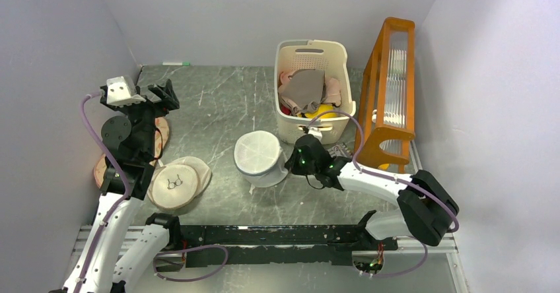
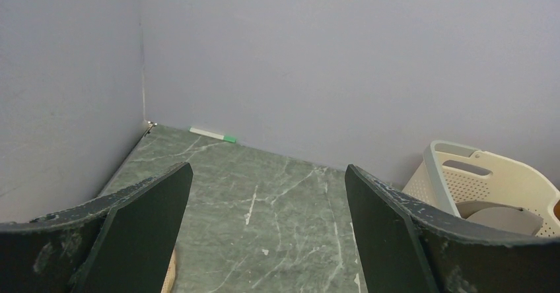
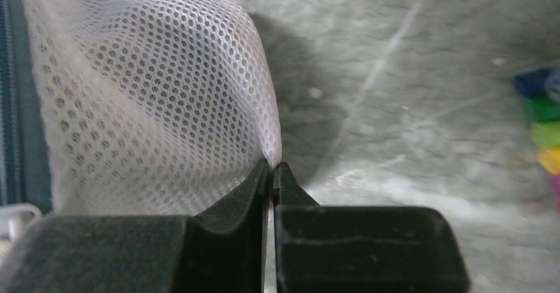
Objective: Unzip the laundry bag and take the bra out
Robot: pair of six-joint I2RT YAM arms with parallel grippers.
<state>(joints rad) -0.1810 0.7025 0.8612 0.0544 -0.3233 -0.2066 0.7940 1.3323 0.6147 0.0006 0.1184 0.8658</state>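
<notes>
The laundry bag is pinched by the closed right gripper. The left gripper is held wide open.

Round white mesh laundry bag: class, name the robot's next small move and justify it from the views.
Probably bring the left gripper rightward and down to the dark zip of the round white mesh laundry bag. The right gripper is shut on a fold of the mesh, dragging the bag along. The left gripper hangs open far off to the left, apart from it, and the bag looks closed.
</notes>
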